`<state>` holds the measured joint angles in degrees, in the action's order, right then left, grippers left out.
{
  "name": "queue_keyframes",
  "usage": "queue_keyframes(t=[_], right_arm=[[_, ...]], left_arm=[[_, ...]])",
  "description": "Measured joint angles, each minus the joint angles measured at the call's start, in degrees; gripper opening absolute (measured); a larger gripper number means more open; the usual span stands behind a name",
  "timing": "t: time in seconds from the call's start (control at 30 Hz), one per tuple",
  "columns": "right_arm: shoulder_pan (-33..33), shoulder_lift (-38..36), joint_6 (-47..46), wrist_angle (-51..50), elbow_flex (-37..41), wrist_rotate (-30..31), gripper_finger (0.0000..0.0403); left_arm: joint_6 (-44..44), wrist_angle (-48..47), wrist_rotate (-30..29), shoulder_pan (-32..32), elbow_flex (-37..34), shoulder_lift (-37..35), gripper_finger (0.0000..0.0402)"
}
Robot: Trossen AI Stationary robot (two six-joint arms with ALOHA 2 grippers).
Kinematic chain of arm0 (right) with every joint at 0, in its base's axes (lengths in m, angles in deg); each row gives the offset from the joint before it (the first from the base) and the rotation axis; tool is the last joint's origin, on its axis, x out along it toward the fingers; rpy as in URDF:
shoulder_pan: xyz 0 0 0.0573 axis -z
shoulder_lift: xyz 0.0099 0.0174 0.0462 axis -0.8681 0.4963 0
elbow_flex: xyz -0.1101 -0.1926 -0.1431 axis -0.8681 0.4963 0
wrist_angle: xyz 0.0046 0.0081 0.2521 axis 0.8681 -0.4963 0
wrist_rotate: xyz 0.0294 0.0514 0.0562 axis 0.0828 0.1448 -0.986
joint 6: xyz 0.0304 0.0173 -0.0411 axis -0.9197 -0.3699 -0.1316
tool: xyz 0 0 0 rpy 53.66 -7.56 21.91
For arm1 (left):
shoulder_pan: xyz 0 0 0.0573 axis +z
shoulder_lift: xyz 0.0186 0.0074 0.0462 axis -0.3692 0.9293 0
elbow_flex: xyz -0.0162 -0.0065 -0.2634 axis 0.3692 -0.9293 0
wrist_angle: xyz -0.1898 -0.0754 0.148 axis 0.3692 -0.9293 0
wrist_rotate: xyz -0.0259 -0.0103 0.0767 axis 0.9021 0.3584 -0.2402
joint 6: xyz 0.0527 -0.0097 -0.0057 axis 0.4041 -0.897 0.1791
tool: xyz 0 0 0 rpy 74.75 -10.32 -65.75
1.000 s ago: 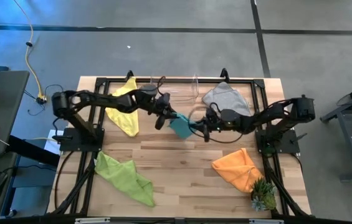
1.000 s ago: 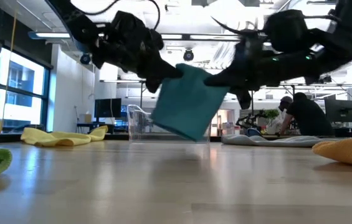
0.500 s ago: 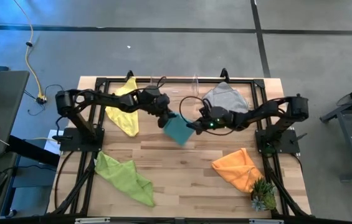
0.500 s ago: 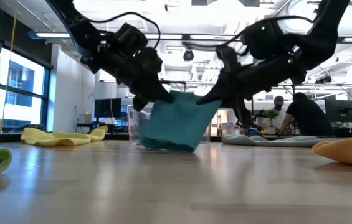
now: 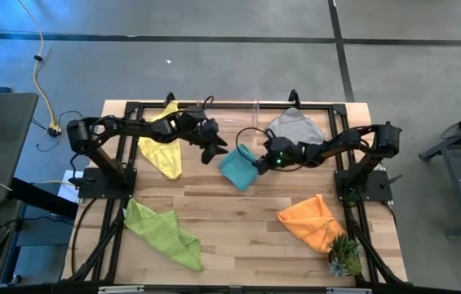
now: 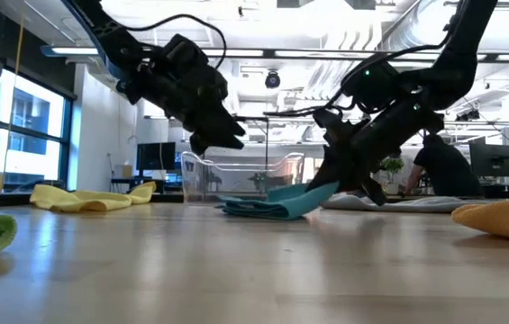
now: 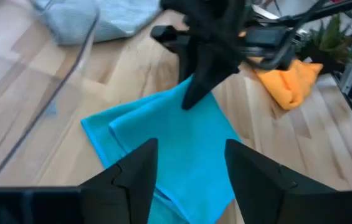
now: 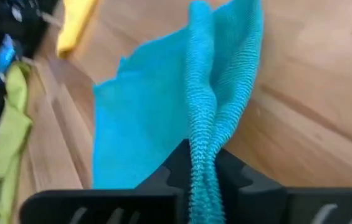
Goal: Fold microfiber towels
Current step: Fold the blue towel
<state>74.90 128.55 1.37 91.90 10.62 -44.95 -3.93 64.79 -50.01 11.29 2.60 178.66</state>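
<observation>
Since a second ago the teal blue microfiber towel (image 5: pixel 237 167) has dropped folded onto the wooden surface (image 5: pixel 238 220) and the left end effector (image 5: pixel 217 149) has let go, fingers apart, so the right end effector (image 5: pixel 261 162), clamped on its edge, should release low without dragging.

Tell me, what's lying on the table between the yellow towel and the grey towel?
In the high view, the teal towel lies between the yellow towel and grey towel, beside both grippers.
</observation>
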Motion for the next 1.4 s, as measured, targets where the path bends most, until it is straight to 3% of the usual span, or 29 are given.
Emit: queue_keyframes(t=[0.17,0.37,0.53,0.7,0.87,0.93,1.13,1.27,1.4], right_arm=[[0.0,-0.96,1.37,-6.71,0.0,-0.66,0.0107],[0.66,-6.15,5.83,-16.44,0.0,-0.62,0.0187],[0.58,-15.29,12.44,-27.43,-1.25,2.87,0.0212],[-5.5,-17.16,20.32,-28.31,-4.94,9.9,0.0164],[-10.11,-7.03,22.98,-23.43,-10.73,7.64,0.0039],[-11.07,-2.7,23.82,-22.74,-13.19,7.23,0.0011],[-12.76,7.18,24.58,-25.44,-19.42,3.5,0.0028],[-13.66,7.8,27.07,-30.72,-20.77,0.76,0.0005],[-14.2,5.89,30.1,-37.68,-20.73,-7.14,0.0005]], left_arm=[[2.78,-2.8,0.19,-0.74,0.0,-3.21,0.0156],[5.1,-6.06,-0.3,-2.08,-0.15,-4.21,0.0094],[3.06,6.79,-0.3,-4.54,-6.76,-4.23,0.002],[-2.08,20.48,-1.58,-6.09,-14.13,-4.23,0.001],[-2.94,25.24,-9.31,-7.16,-17.3,-4.23,0.0002],[-3.22,26.78,-12.79,-7.17,-17.81,-4.23,0.0002],[-3.28,25.32,-14.1,-8.02,-17.92,-4.21,0.0001],[-2.32,23.36,-14.11,-9.6,-17.92,-4.18,0.0],[-2.39,22.61,-14.62,-11.46,-17.92,-4.18,0.0]])
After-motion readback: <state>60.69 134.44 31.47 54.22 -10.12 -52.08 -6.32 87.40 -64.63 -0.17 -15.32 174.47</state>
